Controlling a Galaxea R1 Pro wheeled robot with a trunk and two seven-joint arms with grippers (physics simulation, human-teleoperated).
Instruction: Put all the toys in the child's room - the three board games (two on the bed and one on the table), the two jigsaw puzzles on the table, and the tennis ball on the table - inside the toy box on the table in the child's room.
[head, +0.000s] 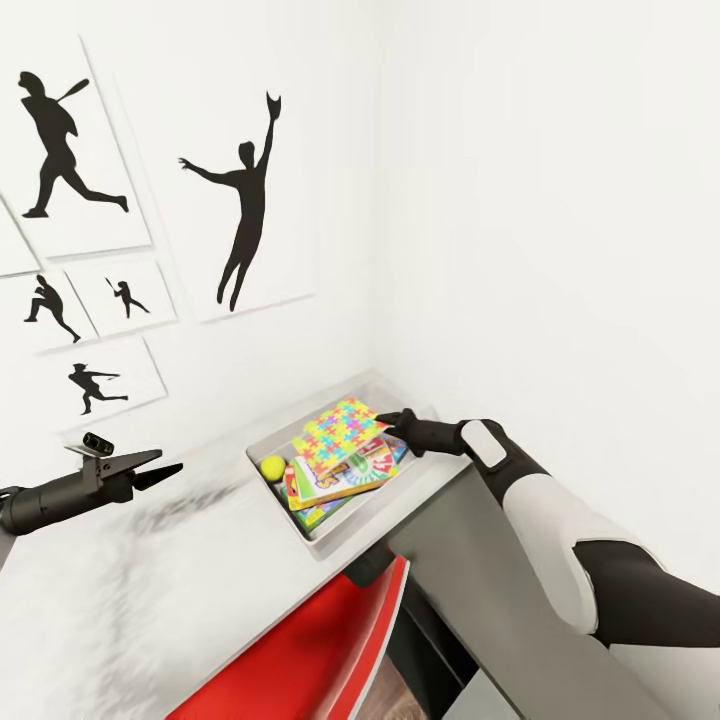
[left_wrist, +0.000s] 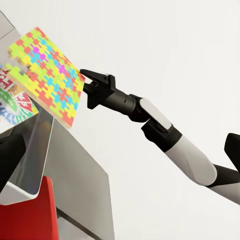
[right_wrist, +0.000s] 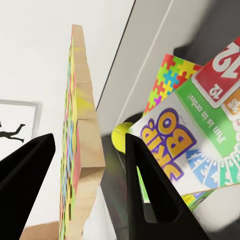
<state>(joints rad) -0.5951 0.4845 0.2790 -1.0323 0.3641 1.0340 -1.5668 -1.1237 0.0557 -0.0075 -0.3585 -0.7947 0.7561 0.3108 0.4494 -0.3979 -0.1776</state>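
Observation:
The toy box (head: 262, 452) sits at the table's (head: 120, 600) far corner against the wall. In it lie a tennis ball (head: 272, 466), a Skip-Bo board game (head: 345, 478) on other flat boxes, and a second puzzle (right_wrist: 170, 75) beneath. A jigsaw puzzle (head: 345, 428) is tilted in the air above the pile. My right gripper (head: 392, 424) is at its raised far edge. In the right wrist view the sheet (right_wrist: 80, 125) stands edge-on between the spread fingers with a gap on each side. My left gripper (head: 168, 465) hovers open over the table, left of the box.
A red chair (head: 310, 650) stands tucked at the table's near edge below the box. The table's dark side panel (head: 500, 600) runs under my right arm. White walls close in behind and to the right, with black silhouette pictures (head: 245, 220) on the left wall.

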